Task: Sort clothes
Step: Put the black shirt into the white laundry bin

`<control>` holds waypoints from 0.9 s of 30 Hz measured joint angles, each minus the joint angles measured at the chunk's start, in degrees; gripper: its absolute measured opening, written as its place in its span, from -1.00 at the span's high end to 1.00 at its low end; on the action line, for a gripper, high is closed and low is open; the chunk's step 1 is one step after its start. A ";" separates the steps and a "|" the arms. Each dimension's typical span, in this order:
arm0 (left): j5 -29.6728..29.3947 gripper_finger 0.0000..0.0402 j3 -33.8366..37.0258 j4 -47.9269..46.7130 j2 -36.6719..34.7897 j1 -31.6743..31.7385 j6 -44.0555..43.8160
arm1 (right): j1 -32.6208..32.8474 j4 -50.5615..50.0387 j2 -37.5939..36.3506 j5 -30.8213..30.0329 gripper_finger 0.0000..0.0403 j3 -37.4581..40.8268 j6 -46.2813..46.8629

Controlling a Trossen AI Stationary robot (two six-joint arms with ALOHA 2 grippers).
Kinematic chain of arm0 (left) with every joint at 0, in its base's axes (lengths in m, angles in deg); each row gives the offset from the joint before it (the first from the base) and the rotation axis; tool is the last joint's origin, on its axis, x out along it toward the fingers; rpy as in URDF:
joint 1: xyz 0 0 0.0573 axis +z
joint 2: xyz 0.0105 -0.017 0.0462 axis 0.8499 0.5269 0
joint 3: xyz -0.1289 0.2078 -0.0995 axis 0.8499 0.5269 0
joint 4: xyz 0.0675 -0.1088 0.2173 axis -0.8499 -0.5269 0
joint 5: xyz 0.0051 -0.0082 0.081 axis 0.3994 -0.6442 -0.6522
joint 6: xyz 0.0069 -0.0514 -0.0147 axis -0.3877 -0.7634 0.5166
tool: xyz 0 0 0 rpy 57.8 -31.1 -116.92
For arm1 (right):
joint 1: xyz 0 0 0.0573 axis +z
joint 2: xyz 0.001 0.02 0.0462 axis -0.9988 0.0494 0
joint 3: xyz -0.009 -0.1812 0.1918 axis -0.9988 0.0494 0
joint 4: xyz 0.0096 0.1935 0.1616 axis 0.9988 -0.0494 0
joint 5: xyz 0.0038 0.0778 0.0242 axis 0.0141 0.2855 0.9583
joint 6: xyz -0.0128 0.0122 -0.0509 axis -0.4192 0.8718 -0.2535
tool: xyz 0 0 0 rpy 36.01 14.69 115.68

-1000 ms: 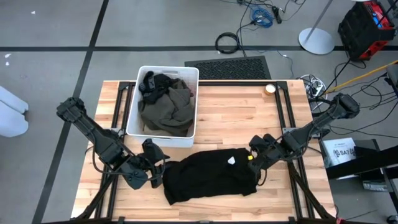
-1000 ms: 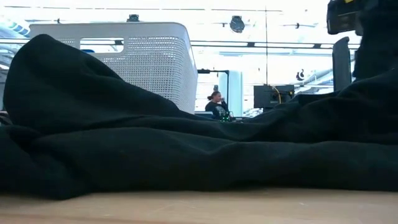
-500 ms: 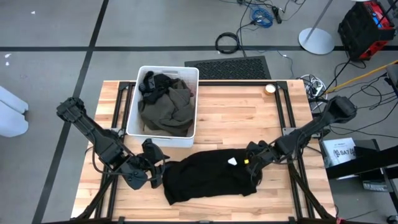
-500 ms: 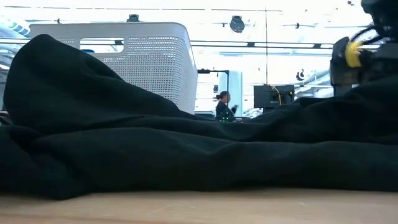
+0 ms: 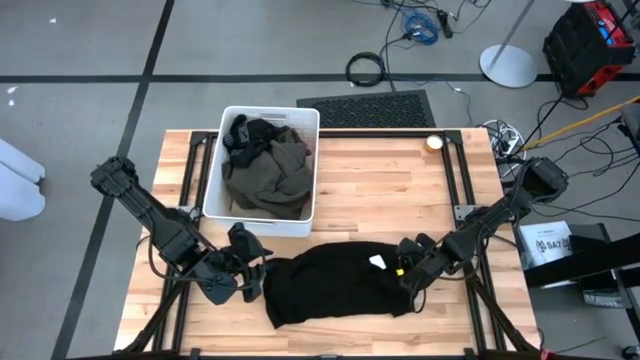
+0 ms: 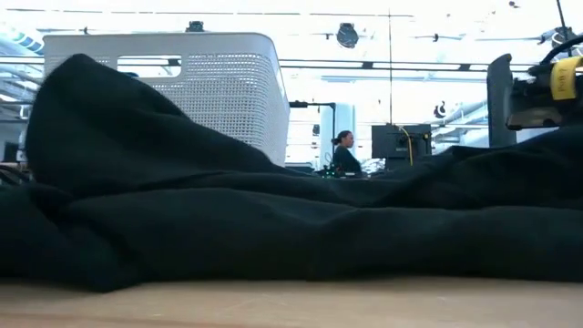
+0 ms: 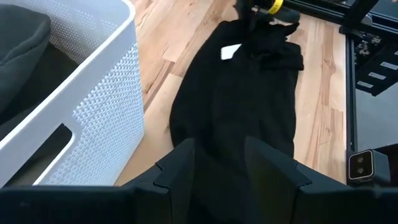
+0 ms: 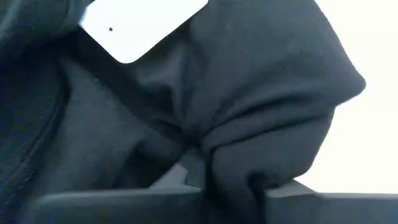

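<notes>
Wooden slats of the bench carry a black garment, spread flat near the front edge, its long axis running side to side along that edge. A small white tag shows on its right part. Behind it, toward the back left of the bench, a white bin holds an olive garment with another black piece on top.

Each end of the spread garment has a hand at it. The right hand sits at the right end, just beside the tag; its wrist view shows a bunched fold of black cloth pinched between its fingers, so it looks closed on the garment. The left hand is at the left end; its wrist view shows dark cloth well below its fingers, which stand partly apart, and it is not gripping that end.

With only the right end taken, the coming move likely turns on that side-to-side axis: lifting or folding along it. The bin lies behind, nearer the left arm.
</notes>
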 joint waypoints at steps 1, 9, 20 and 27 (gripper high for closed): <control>0.00 0.25 0.00 -0.04 0.00 0.00 -0.02 | 0.11 -0.11 -0.67 0.83 0.82 0.12 -0.34; 0.00 0.25 0.00 0.02 0.00 0.15 -0.11 | -0.60 -24.66 -6.45 4.65 0.91 -9.91 -1.05; -0.15 0.25 0.00 1.25 0.00 0.21 -0.11 | -1.59 -58.68 -1.69 3.58 0.91 -42.82 0.48; -0.09 0.25 0.00 1.51 0.00 0.22 0.11 | -6.22 -41.41 5.04 3.64 0.91 -47.21 -3.36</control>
